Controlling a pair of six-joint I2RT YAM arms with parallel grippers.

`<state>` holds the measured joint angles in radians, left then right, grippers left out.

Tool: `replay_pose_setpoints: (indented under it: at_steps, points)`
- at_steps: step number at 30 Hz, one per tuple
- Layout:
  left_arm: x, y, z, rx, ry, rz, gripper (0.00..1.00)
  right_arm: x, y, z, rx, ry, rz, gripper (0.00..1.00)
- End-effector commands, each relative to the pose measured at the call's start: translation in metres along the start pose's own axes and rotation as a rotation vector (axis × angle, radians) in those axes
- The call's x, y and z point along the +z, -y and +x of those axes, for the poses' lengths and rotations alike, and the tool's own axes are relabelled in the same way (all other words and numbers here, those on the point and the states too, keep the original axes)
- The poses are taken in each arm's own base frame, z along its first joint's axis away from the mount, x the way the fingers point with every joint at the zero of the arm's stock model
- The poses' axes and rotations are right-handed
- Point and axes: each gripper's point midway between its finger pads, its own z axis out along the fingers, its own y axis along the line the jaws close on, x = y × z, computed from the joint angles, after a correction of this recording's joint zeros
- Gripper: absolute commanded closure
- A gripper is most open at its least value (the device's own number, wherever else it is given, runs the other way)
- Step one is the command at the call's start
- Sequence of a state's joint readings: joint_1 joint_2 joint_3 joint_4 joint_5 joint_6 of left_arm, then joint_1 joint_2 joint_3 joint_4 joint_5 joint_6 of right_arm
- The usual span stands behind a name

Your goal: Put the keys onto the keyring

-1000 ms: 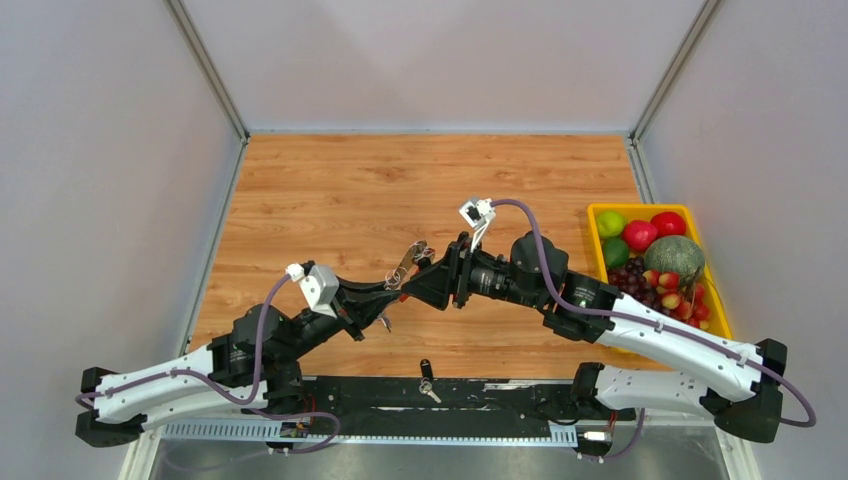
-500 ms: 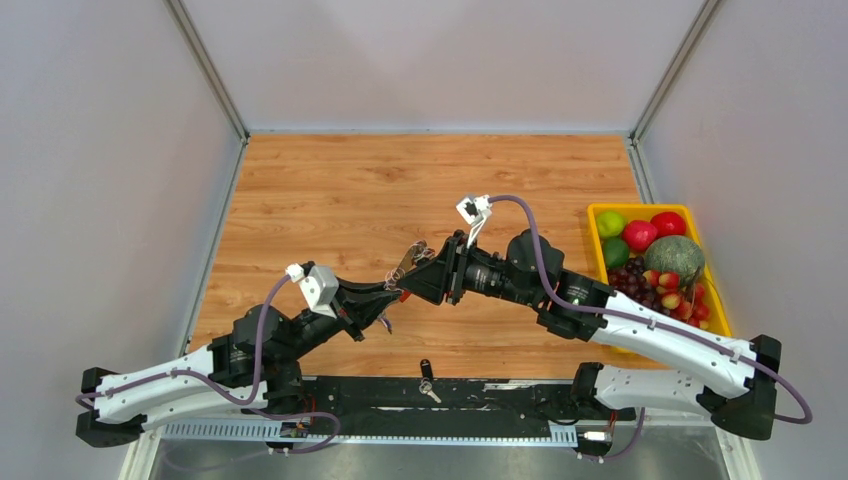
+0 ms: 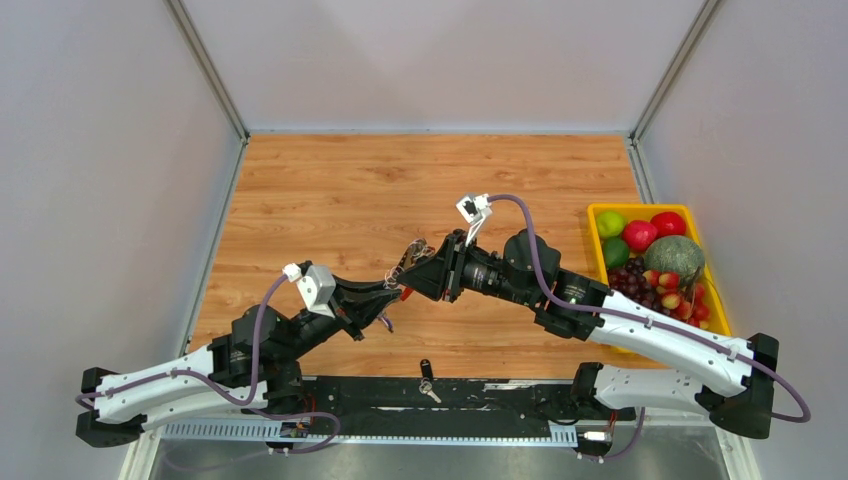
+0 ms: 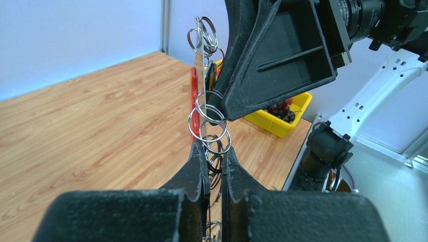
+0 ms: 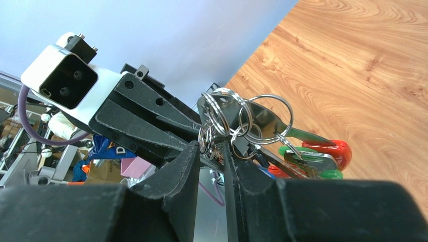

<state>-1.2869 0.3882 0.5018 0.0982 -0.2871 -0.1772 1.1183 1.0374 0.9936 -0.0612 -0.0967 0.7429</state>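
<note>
The keyring (image 3: 410, 256), a bunch of silver rings (image 4: 207, 118) with a red loop (image 5: 330, 149) and a green tag (image 5: 308, 162), is held up above the table. My left gripper (image 4: 213, 148) is shut on its lower rings, which stand upright between the fingers. My right gripper (image 5: 211, 147) meets it from the right. Its jaws stand narrowly apart around a stack of rings (image 5: 208, 136), and a gap still shows beside them. In the top view, the two grippers (image 3: 393, 292) (image 3: 412, 268) touch noses. One loose key (image 3: 427, 380) with a black head lies on the near black rail.
A yellow tray (image 3: 596, 214) of fruit sits at the table's right edge, also seen behind the right arm (image 4: 282, 123). Grey walls enclose the wooden table (image 3: 400, 180) on three sides. The arms' bases and the black rail (image 3: 480, 395) run along the near edge.
My right gripper has slid left onto the keyring and its jaws have narrowed around the rings. The left gripper has kept its hold and hardly moved.
</note>
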Motion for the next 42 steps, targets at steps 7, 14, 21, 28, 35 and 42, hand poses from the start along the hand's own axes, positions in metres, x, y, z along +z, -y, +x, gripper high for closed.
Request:
replay_pose_setpoints:
  at_steps: [7, 14, 21, 28, 35, 42]
  points:
    - [0.002, 0.007, -0.012, -0.035, 0.053, 0.034, 1.00, -0.003, -0.018, -0.025, -0.014, 0.101, -0.054, 0.79]
    - [0.005, 0.005, -0.001, -0.026, 0.031, 0.023, 1.00, -0.005, -0.020, -0.026, -0.027, 0.106, -0.068, 0.96]
    - [0.009, 0.002, 0.003, -0.021, 0.021, -0.004, 1.00, -0.009, -0.017, -0.022, -0.040, 0.103, -0.064, 1.00]
    - [0.010, -0.007, 0.007, 0.006, 0.009, -0.047, 1.00, -0.021, -0.013, -0.018, -0.035, 0.111, -0.063, 1.00]
    - [0.011, -0.008, 0.009, 0.038, 0.004, -0.046, 1.00, -0.021, 0.006, 0.000, -0.017, 0.061, -0.007, 0.82]
    - [0.008, -0.007, 0.010, 0.007, -0.044, -0.049, 1.00, -0.041, 0.011, -0.007, -0.144, 0.019, 0.081, 0.58]
